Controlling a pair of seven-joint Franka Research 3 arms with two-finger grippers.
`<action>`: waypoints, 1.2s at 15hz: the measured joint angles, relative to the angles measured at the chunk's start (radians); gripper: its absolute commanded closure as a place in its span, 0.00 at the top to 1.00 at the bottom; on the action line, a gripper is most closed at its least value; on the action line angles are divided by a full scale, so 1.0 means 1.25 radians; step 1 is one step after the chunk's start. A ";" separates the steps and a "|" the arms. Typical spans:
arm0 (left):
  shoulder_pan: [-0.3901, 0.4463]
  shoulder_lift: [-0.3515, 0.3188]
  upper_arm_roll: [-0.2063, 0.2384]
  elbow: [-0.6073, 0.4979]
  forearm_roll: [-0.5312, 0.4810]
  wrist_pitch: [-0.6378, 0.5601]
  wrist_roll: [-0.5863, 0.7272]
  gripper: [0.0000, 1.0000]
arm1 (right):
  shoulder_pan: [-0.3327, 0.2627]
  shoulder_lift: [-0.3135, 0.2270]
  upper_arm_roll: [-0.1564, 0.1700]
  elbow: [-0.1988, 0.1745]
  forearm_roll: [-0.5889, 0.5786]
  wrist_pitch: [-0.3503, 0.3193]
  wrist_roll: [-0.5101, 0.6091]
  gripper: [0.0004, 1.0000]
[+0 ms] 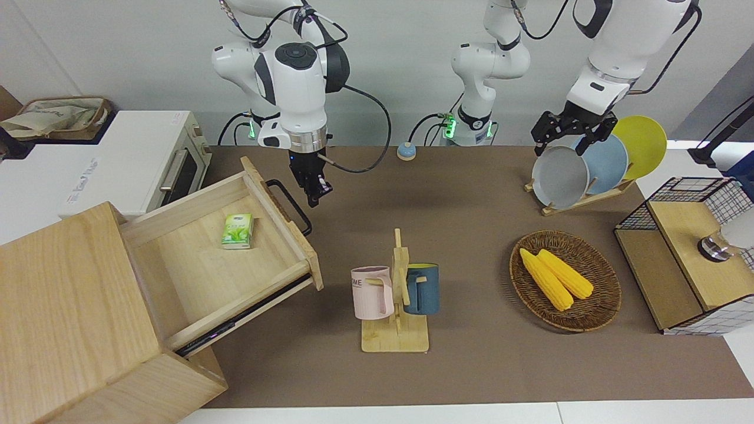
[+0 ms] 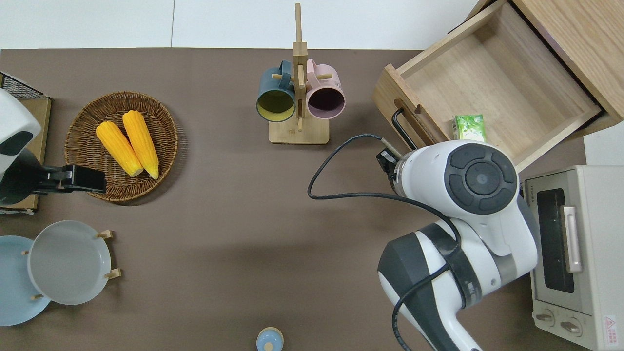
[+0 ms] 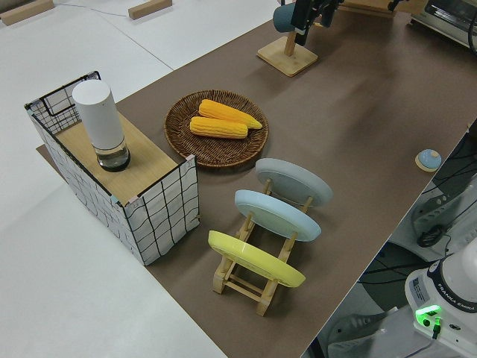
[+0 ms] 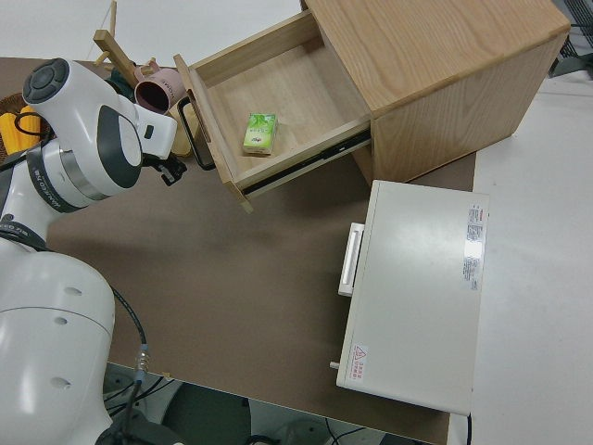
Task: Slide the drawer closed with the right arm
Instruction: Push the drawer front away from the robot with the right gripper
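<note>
Standing pulled out over the brown table [image 1: 471, 365] — the drawer [image 1: 194, 259]; right gripper [image 1: 314, 191] grip unclear.

Brown counter [image 1: 471, 235] and what stands on it

The mug stand [image 1: 396, 306] is the landmark. Toward the left arm's end from it sits the wicker basket [image 1: 595, 306], then the mesh box [image 1: 677, 282]; the plate rack [image 1: 580, 203] lies nearer the robots. Toward the right arm's end stand the wooden cabinet [image 1: 70, 312] and the toaster oven [image 1: 118, 165].
</note>
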 measured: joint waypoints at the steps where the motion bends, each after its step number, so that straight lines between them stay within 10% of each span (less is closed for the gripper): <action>1: 0.000 0.000 0.000 0.000 0.000 0.000 0.000 1.00 | -0.003 0.010 -0.002 0.011 0.000 0.000 0.000 0.00; 18: 0.000 0.000 0.000 0.000 0.000 0.000 0.000 1.00 | -0.067 0.162 -0.010 0.181 -0.019 0.001 -0.029 0.00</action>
